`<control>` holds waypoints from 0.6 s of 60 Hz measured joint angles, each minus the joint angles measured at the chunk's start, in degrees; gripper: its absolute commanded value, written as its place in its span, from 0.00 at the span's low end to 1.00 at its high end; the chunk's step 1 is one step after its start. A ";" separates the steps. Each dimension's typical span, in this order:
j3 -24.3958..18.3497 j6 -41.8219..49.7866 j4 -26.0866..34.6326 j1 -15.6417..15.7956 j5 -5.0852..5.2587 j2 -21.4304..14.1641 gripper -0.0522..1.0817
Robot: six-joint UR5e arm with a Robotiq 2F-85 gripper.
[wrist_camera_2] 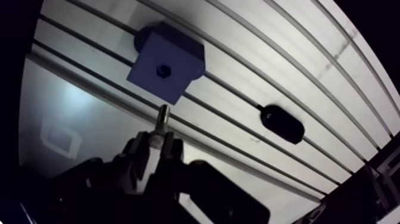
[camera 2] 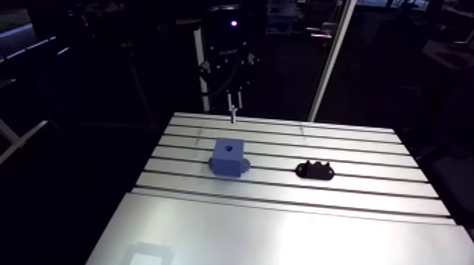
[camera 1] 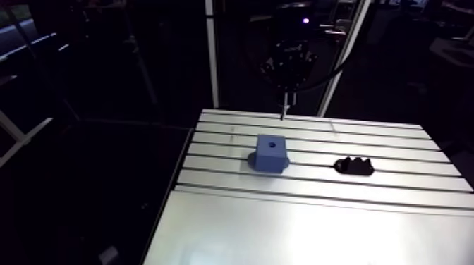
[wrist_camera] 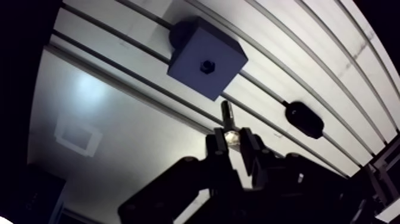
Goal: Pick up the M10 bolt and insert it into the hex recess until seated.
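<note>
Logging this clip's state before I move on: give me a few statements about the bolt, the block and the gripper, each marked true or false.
1. The gripper is shut on the bolt. True.
2. The bolt is seated in the hex recess. False: the hex recess is empty, and the bolt is held in the air, off the blue block.
3. The blue block stands on the slotted table. True.
4. The black piece sits on top of the blue block. False: it lies on the table, apart from the block.
</note>
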 measured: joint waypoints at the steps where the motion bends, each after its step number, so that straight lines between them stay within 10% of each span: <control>1: -0.01 0.03 -0.02 0.03 -0.03 0.07 0.98; 36: 0.17 -0.58 -3.08 1.24 -0.54 2.84 0.97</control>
